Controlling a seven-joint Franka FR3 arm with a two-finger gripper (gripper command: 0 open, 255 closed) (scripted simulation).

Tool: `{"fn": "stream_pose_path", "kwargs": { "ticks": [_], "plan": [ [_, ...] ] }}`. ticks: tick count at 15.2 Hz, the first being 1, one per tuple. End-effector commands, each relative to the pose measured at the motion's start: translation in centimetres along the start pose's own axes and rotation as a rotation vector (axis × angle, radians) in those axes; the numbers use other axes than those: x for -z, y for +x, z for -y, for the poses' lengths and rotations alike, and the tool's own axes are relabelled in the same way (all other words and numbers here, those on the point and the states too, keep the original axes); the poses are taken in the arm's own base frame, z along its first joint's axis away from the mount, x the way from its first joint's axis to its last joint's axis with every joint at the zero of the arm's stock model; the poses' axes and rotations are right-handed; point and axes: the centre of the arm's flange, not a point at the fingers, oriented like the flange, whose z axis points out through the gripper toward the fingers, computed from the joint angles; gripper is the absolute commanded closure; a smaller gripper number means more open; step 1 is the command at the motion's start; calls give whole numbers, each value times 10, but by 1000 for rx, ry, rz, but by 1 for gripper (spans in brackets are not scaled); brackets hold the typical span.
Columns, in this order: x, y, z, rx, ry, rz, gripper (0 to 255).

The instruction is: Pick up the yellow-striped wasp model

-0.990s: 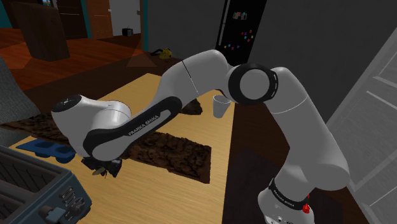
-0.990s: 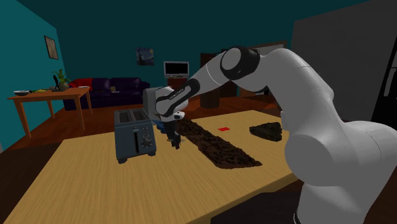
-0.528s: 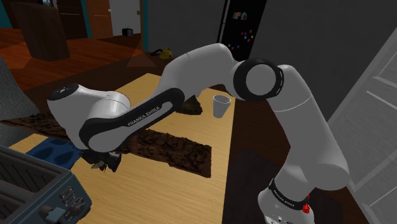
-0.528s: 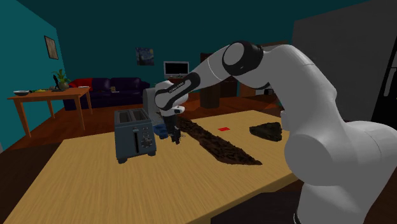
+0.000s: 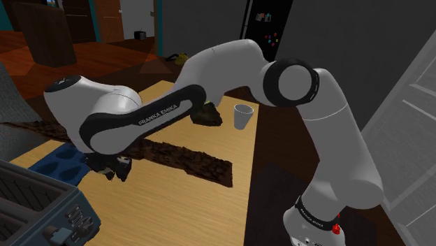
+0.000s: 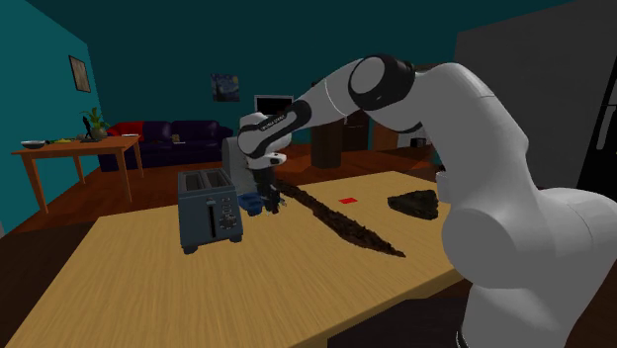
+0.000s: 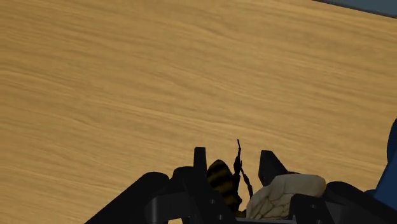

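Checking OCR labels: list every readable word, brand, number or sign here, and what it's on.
"FRANKA EMIKA": white letters on the black band of the white robot arm, shoulder view.
Same band, second exterior view: lettering too small to read.
Too small to read: marks on the control panel of the blue-grey toaster.
No text: yellow-striped wasp model held in the black gripper.

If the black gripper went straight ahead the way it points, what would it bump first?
Probably the bare wooden table. The gripper, clasping the wasp model, points down at it, and nothing seems to lie between.
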Motion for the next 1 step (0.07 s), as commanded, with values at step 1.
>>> {"fn": "stream_pose_path", "kwargs": {
  "ticks": [1],
  "plan": [
    [4,2,0,-1,3,0,255]
  ]
}}
